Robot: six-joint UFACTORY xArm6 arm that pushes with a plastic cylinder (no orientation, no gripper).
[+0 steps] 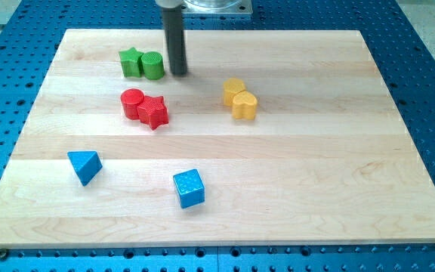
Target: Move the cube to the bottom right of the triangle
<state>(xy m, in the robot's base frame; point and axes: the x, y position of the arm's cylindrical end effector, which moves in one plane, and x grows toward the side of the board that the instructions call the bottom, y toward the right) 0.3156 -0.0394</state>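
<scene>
A blue cube (189, 188) sits on the wooden board near the view's bottom, a little left of centre. A blue triangle (84, 165) lies to its left and slightly higher. The cube is to the right of the triangle and a bit lower, with a clear gap between them. My tip (178, 73) is near the view's top, just right of the green cylinder, far above both blue blocks and touching neither.
A green star (131, 62) and green cylinder (152, 66) stand together at the top left. A red cylinder (133, 102) and red star (155, 112) touch below them. Two yellow blocks (233, 91) (244, 106) sit right of centre. The board's edge (217, 243) runs along the bottom.
</scene>
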